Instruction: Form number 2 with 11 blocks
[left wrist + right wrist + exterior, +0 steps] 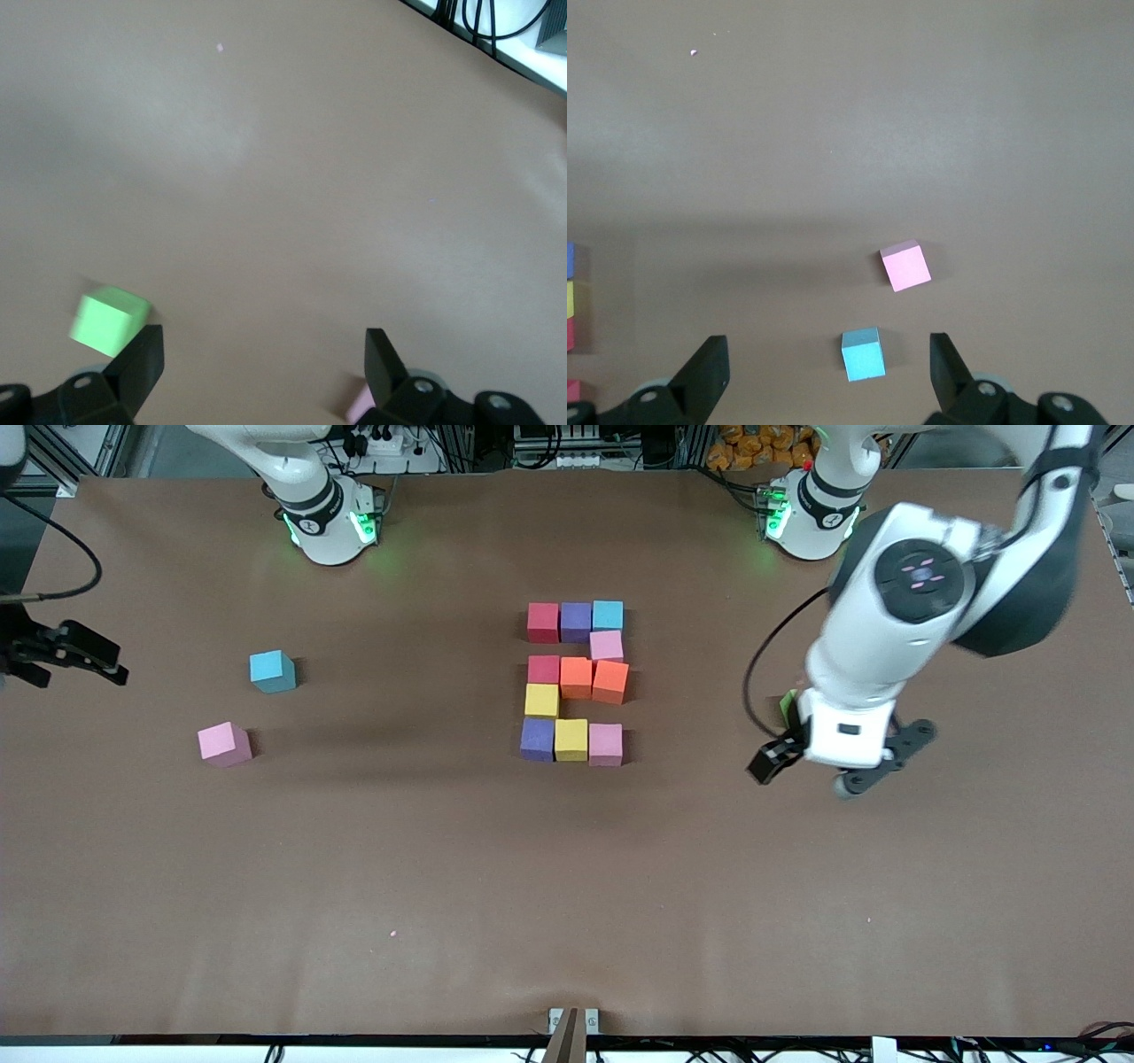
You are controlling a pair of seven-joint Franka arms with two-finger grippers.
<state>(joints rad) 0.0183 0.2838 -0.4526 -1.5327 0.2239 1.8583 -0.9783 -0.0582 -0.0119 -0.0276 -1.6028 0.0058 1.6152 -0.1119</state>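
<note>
Table: a wide table [443,886] covered in matte brown paper is taken as the landmark; every cube rests on it.
Left arm: it is raised over the table toward its own end. The left gripper [837,766] is seen with its jaws spread and nothing between them. It is judged to be moving, clear of the digit.
Right arm: the right gripper [66,657] is seen at the table's edge by the right arm's end, jaws spread and empty, over bare paper near the spare cubes.
Number 2: the number 2 [576,682], a blocky digit of eleven small matte cubes, lies at the table's middle. Three rows of three are linked by single cubes, so the shape appears complete. One orange cube [610,681] is set slightly askew.
Spare cubes: a light blue matte cube [272,670] and a pink matte cube [223,743] are left toward the right arm's end of the table, well apart from the digit, apparently unneeded.
Green cube: a small light green cube [106,319] lies on the table just beside the left gripper, mostly hidden by the arm in the front view.
Obstacles: nothing is seen between the left gripper and the digit; the light blue cube lies between the right gripper and the digit.
</note>
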